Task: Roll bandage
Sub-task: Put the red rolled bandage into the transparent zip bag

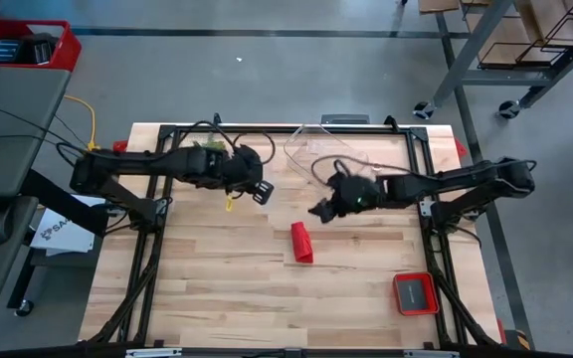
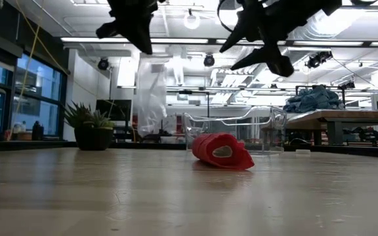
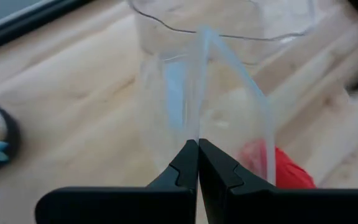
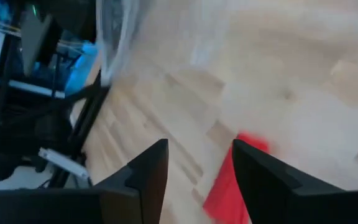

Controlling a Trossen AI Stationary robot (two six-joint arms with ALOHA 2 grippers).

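The bandage point(image 1: 301, 243) is a bright red, loosely rolled strip that lies on its side on the wooden table, clear of both grippers. The low view shows its hollow end point(image 2: 222, 152). My right gripper point(image 1: 318, 211) hangs open above and just beyond it; in the right wrist view point(image 4: 197, 149) the red cloth point(image 4: 238, 180) shows below the fingers. Left of the bandage and higher up, my left gripper point(image 1: 259, 191) is shut on a clear plastic bag point(image 3: 229, 93). Through that bag the bandage point(image 3: 281, 171) shows faintly. My left gripper pinches a thin edge or fold of the clear plastic bag point(image 3: 198, 132) between its two shut fingers, coming at it slanting down from above. In the low view the bag point(image 2: 151, 92) hangs slack below the fingers, off the table.
A clear plastic container point(image 1: 316, 144) stands at the table's far middle. A small red square tray point(image 1: 416, 293) lies near the front right corner. The black frame rails point(image 1: 152, 239) run along both sides. A potted plant point(image 2: 92, 128) stands on the table's far left.
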